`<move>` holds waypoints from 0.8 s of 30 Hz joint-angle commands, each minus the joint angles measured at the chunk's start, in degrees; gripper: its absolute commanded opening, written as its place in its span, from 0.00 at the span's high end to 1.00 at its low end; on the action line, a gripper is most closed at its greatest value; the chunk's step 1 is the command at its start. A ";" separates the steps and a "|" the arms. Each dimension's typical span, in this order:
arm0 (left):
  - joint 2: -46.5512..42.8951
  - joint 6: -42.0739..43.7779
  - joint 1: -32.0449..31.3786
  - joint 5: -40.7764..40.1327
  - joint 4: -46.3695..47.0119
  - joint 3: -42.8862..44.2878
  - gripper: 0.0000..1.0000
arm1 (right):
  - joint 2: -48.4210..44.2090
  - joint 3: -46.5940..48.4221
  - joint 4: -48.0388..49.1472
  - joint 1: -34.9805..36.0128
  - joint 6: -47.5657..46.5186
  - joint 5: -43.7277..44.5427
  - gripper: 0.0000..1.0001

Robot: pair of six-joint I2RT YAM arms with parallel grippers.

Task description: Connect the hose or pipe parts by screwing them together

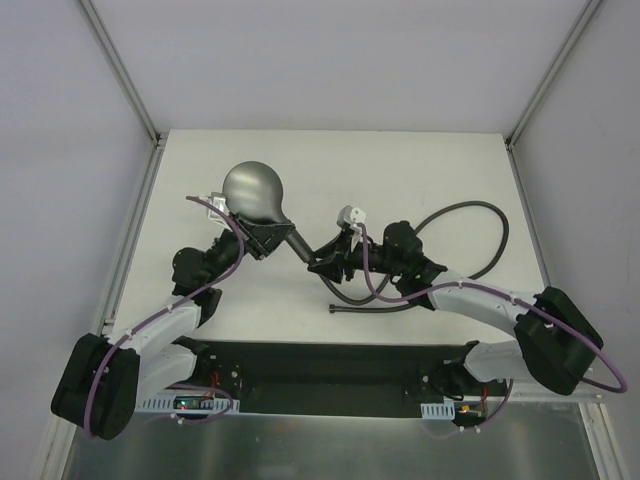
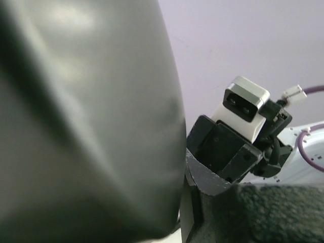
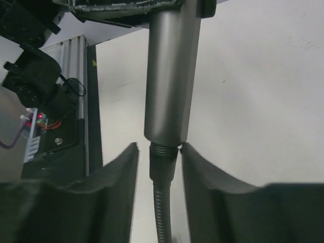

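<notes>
The left gripper clamps the shower head; right gripper, slightly apart, flanks the hose fitting.

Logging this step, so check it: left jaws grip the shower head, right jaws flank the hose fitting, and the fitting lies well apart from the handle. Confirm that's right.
Not quite. The hose fitting is not apart: it meets the end of the handle, as the right wrist view shows. The rest stands.
</notes>
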 commanded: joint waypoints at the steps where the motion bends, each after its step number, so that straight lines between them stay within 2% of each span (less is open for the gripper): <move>1: -2.13 4.38 -0.23 0.67 5.97 3.26 1.00 | -6.21 -0.67 -2.22 -0.64 1.14 -4.44 0.50; 2: -2.84 5.00 -0.14 -0.48 2.27 3.70 1.00 | -7.09 -0.06 -5.05 -0.38 -0.09 -2.67 0.28; 4: -4.86 7.01 -0.40 -1.98 -1.54 4.49 1.00 | -9.46 -0.93 -8.92 0.23 -2.20 5.72 0.19; 6: -6.70 7.46 -0.67 -4.79 -3.91 4.14 1.00 | -11.92 -2.43 -10.25 1.99 -4.22 12.25 0.18; 7: -7.41 7.81 -0.58 -5.84 -5.31 4.14 1.00 | -12.45 -2.61 -10.96 3.04 -5.19 19.42 0.17; 9: -9.77 8.69 -1.02 -9.00 -11.63 5.01 1.00 | -13.16 -2.09 -13.41 7.07 -9.91 25.61 0.17; 10: -10.66 9.65 -1.28 -9.98 -13.40 5.19 1.00 | -13.16 -1.73 -14.03 8.83 -11.86 33.91 0.17; 11: -11.45 9.83 -1.46 -12.16 -14.89 5.37 1.00 | -12.38 -1.03 -14.74 12.85 -14.32 37.74 0.17; 16: -14.27 9.14 -1.81 -14.29 -21.76 6.77 1.00 | -7.37 4.23 -14.66 21.23 -23.64 58.12 0.17; 19: -15.15 7.73 -2.16 -16.31 -25.96 8.00 1.00 | -2.80 7.40 -13.08 24.14 -26.11 65.42 0.17; 24: -16.11 5.88 -2.34 -17.37 -30.20 9.85 1.00 | 5.46 12.15 -10.61 27.22 -31.56 70.82 0.16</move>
